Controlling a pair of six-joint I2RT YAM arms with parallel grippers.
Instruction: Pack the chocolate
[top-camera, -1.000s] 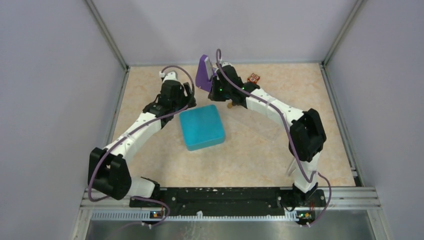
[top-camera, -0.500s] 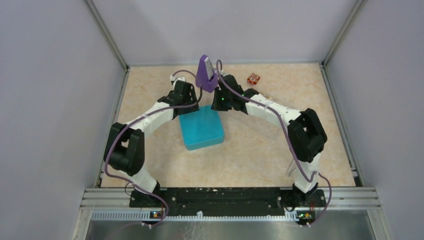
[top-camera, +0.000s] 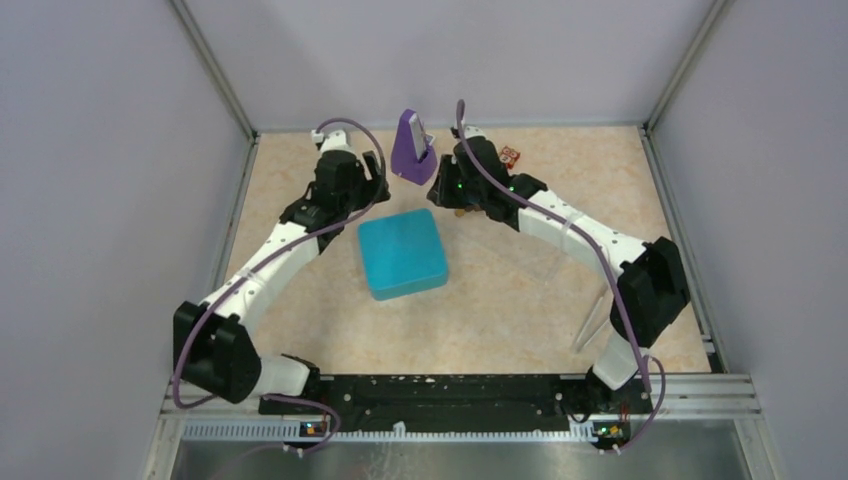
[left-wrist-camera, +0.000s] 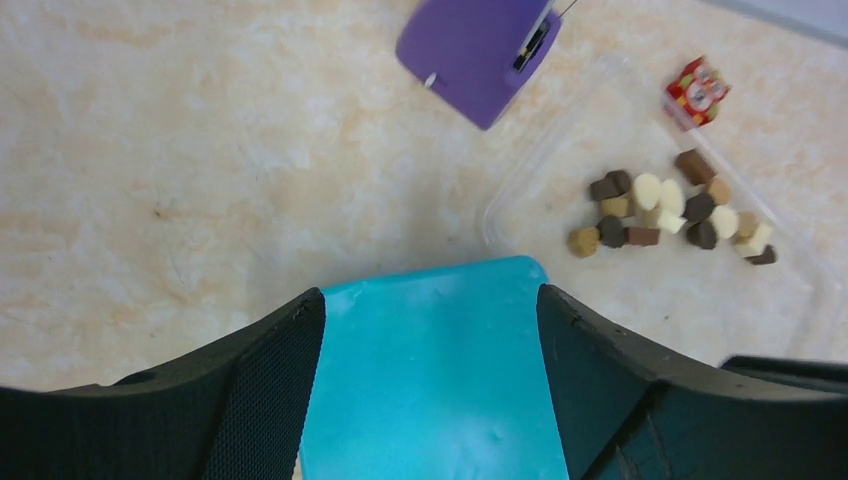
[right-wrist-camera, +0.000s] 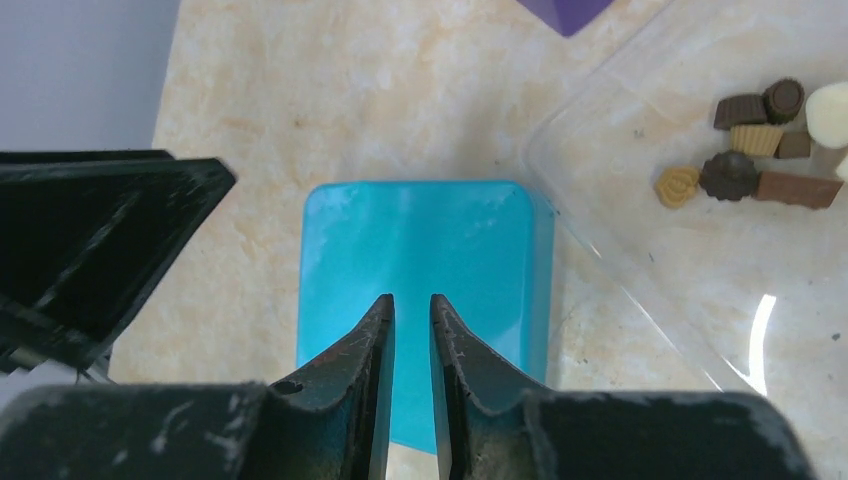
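Note:
The chocolate (left-wrist-camera: 668, 212) is a cluster of small dark brown, light brown and cream pieces. It lies inside a clear plastic container (left-wrist-camera: 560, 160), and the right wrist view shows the chocolate (right-wrist-camera: 760, 140) at its upper right. My left gripper (left-wrist-camera: 428, 295) is open wide above the far end of a teal square box (left-wrist-camera: 430, 380), touching nothing. My right gripper (right-wrist-camera: 410, 300) is all but shut, a thin slit between the jaws and nothing in it, over the same teal box (right-wrist-camera: 420, 240). From above, the left gripper (top-camera: 370, 190) and right gripper (top-camera: 442, 190) flank the box's (top-camera: 402, 254) far edge.
A purple stand-like object (top-camera: 410, 148) is upright at the back between the two wrists. A small red-and-white patterned cube (top-camera: 510, 155) sits behind the right wrist. The clear container (top-camera: 530, 255) stretches right of the teal box. Grey walls enclose the table.
The left arm swung in toward the purple object, then drew back to the left. The right arm's elbow moved out to the right and its wrist shifted slightly back.

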